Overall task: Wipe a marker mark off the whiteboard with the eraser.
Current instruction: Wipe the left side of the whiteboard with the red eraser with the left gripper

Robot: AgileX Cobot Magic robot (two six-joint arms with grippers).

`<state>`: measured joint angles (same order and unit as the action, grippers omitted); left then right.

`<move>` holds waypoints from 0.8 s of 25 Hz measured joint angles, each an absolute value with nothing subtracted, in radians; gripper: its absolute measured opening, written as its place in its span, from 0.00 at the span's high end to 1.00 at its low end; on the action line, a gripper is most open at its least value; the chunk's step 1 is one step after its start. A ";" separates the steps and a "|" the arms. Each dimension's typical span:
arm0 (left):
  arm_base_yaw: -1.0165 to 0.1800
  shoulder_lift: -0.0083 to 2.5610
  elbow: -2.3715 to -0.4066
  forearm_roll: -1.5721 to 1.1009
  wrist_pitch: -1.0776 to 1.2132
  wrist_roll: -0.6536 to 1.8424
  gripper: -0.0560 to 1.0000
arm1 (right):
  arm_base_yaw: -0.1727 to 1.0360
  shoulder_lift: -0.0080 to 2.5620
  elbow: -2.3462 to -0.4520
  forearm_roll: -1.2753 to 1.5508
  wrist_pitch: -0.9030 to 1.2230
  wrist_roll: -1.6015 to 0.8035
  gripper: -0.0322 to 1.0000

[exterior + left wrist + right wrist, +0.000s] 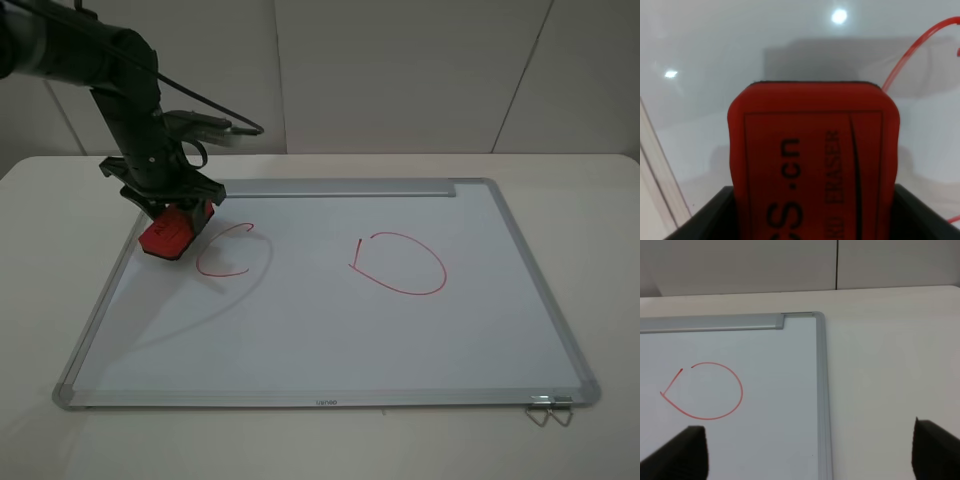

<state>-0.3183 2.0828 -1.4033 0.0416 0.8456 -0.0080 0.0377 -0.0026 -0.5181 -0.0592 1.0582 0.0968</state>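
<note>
Eraser (170,233) first: your left jaws are closed on it, clamping its two long sides. The red block with its dark lettering sticks out ahead of them, tilted, with its free end lowest. In the left wrist view the eraser (812,160) fills the space between the two dark jaw tips, and a thin black felt edge shows along its far end. That end hangs over the whiteboard (330,330), just inside the silver-grey frame. You cannot tell from these views whether the felt touches the white surface.

The marker mark (200,262), a thin red open C, lies just beside your left jaws, on the side toward the middle of the board. The eraser's low end is near the closest stroke but apart from it. In the wrist view a stretch of the marker mark (905,57) runs just past the eraser's far corner.

Well beyond the C, farther from your left jaws, sits an open red loop (440,265) with a gap at its upper left. The tray strip (340,188) runs along the board edge behind the left jaws.

Your right jaws stand wide open with nothing between them. Below the gap runs the board's side frame, so one tip is over the whiteboard (775,415) and the other over the desk (890,365). The open red loop (741,390) lies ahead of them on the board side, and the end of the tray strip (710,324) lies farther ahead.
</note>
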 joint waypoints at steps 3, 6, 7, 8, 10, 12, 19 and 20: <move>-0.324 2.116 -1.403 0.019 0.816 0.000 0.41 | 0.038 -0.003 -0.518 -0.059 1.058 0.097 0.27; -0.328 2.135 -1.403 0.006 0.780 0.000 0.41 | 0.038 -0.003 -0.518 -0.059 1.058 0.097 0.27; -0.329 2.141 -1.403 0.000 0.769 0.000 0.41 | 0.038 -0.003 -0.518 -0.059 1.058 0.097 0.27; -0.329 2.150 -1.403 0.000 0.761 0.000 0.41 | 0.038 -0.003 -0.518 -0.059 1.058 0.097 0.27; -0.334 2.168 -1.404 0.000 0.756 0.000 0.41 | 0.038 -0.003 -0.518 -0.059 1.058 0.097 0.27; -0.341 2.175 -1.405 0.000 0.756 0.000 0.41 | 0.038 -0.003 -0.518 -0.059 1.058 0.097 0.27; -0.391 2.203 -1.424 0.017 0.754 0.000 0.41 | 0.038 -0.003 -0.518 -0.059 1.058 0.097 0.27; -0.405 2.206 -1.425 0.023 0.748 0.005 0.41 | 0.038 -0.003 -0.518 -0.059 1.058 0.097 0.27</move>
